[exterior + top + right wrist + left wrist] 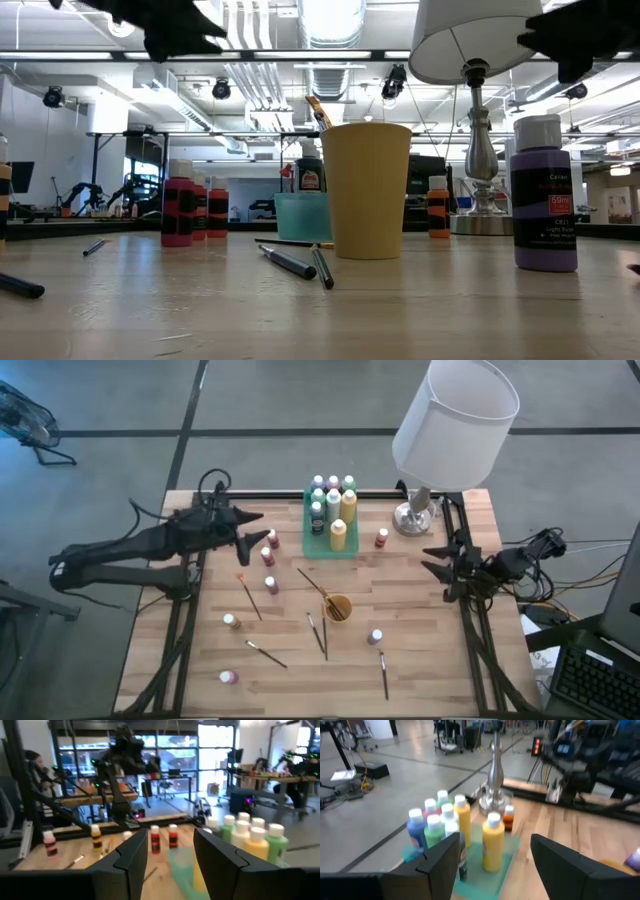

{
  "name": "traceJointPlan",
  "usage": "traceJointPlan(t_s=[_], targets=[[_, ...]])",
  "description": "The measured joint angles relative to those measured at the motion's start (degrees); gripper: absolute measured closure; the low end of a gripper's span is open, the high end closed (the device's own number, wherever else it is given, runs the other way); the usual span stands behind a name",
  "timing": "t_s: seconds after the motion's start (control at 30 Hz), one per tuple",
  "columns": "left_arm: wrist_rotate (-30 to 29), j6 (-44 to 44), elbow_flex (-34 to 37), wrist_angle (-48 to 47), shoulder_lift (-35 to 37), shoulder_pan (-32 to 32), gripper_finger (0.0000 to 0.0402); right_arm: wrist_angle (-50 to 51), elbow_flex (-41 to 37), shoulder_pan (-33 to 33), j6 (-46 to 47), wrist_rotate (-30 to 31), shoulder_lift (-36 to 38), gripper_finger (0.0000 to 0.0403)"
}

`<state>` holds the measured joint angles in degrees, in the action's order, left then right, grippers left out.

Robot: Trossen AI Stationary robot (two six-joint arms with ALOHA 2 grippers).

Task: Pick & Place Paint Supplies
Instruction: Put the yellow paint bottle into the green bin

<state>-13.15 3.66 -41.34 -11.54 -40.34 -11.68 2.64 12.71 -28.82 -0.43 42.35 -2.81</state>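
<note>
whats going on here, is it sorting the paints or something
It looks like tidying paint supplies. Several bottles already stand in the green tray at the table's far edge, while other bottles and brushes still lie scattered around the yellow cup. Neither arm holds anything: the left pincer hovers open just left of the tray, and the right pincer sits empty near the lamp.

Left arm [130, 550]: dark matte links, bulky jointed housings, black cable looping near the wrist.
Right arm [500, 567]: same dark build, shorter in view, black cables trailing off its base.
Left gripper [262, 530]: two dark, tapered, wedge-shaped fingers.
Right gripper [432, 560]: two matching dark fingers with flat, angular inner faces.
</note>
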Motion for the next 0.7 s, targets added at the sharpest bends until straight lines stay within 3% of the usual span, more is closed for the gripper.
traceJointPlan(t_s=[0.4,0.57,0.7], targets=[[0.20,-0.29,4.70,8.24,0.11,0.02,0.0154,-17.50,-1.32,0.00,-4.86,-0.68,-11.54,0.0220],[0.23,4.89,4.96,7.74,0.09,0.04,0.0154,-25.02,-0.74,-0.02,-11.59,-0.61,-18.91,0.0212],[0.75,5.11,5.00,7.71,0.17,0.08,0.0154,-25.80,0.69,0.05,-8.57,-0.44,-23.58,0.0205]])
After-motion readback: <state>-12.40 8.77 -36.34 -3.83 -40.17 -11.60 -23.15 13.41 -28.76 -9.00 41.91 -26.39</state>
